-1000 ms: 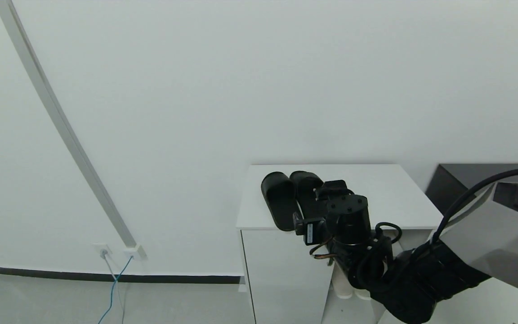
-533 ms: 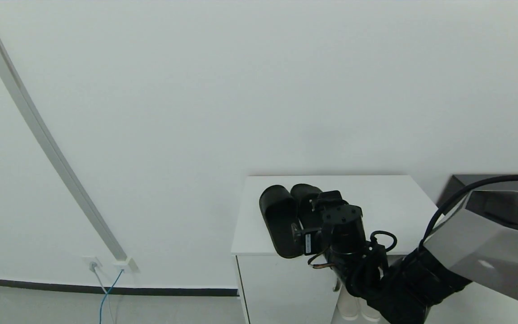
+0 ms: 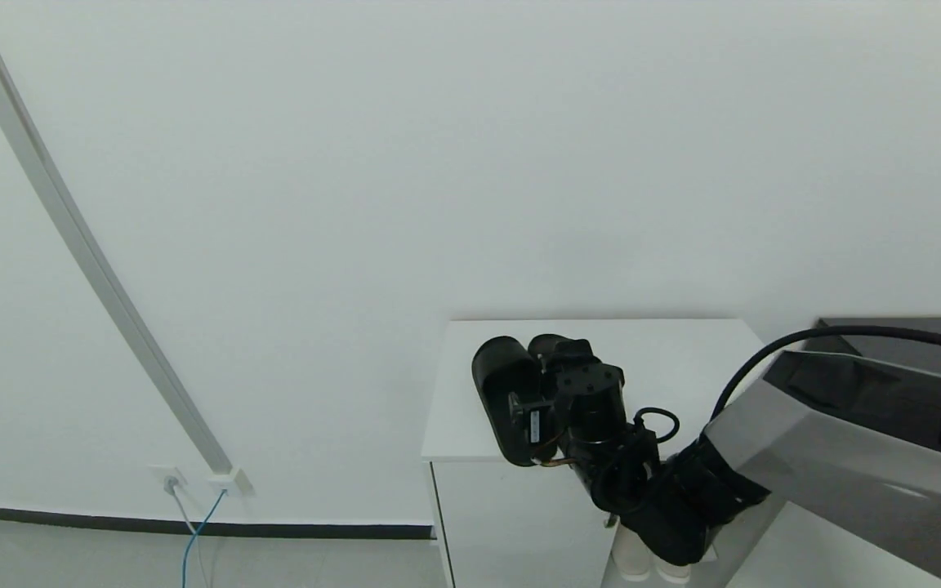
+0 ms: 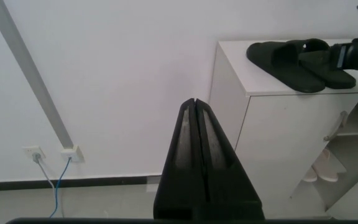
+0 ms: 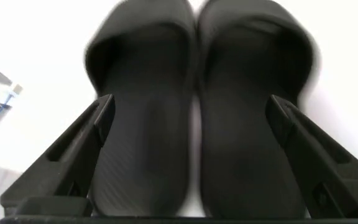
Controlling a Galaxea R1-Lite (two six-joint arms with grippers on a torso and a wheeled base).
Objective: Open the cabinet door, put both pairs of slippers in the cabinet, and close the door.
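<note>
Slippers (image 3: 510, 392), a black pair, lie side by side on the cabinet (image 3: 683, 367) top near its front left corner, reaching the front edge, with the right gripper (image 3: 556, 358) over them. From the left wrist, the left gripper (image 4: 195, 102) hangs well off the cabinet's left side, its fingers pressed together on nothing. From the right wrist, the fingers (image 5: 73, 162) stand apart, one along each outer side of the pair between them; whether they touch it cannot be told.
</note>
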